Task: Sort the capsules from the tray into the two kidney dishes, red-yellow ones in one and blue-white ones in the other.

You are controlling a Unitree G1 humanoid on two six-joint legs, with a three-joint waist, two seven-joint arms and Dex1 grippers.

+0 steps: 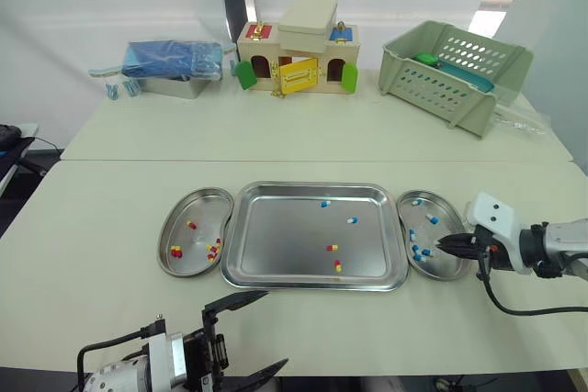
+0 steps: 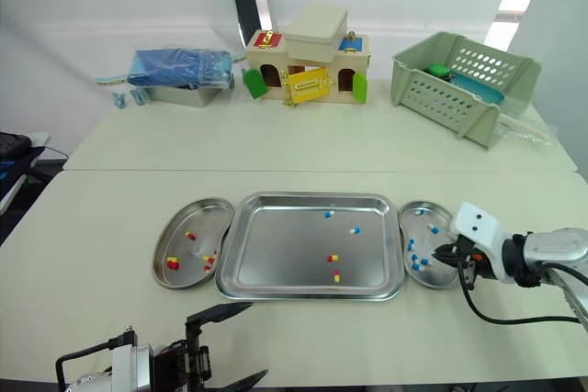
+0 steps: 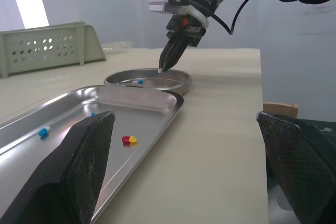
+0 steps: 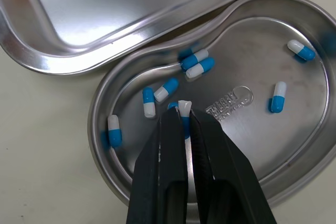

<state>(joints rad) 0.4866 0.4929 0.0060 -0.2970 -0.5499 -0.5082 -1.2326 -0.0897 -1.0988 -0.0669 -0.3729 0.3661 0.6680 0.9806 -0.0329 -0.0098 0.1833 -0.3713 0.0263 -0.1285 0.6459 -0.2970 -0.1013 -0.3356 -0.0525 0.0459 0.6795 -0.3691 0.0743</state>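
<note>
Right gripper (image 4: 184, 118) pinches 1 blue-white capsule (image 4: 184, 106) above the steel kidney dish (image 4: 252, 140), roughly 7 more lying below it. Beside it, the rectangular steel tray (image 1: 276, 236) holds 2 blue-white and 2 red-yellow capsules (image 1: 332, 248); left gripper (image 1: 250, 337) gapes open.

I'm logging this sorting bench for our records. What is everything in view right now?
Tray: one, steel, table centre.
Left dish: one, steel, left of the tray.
Right dish: one, steel, right of the tray.
Red-yellow capsules: two in the tray, several in the left dish.
Blue-white capsules: two in the tray, several in the right dish.
Toy house: one, wooden, back centre.
Basket: one, pale green, back right.
Blue bag: one, back left.
Table: cream.
Left pincer: black, open, front edge.
Right pincer: black, shut on a blue-white capsule, over the right dish.
</note>
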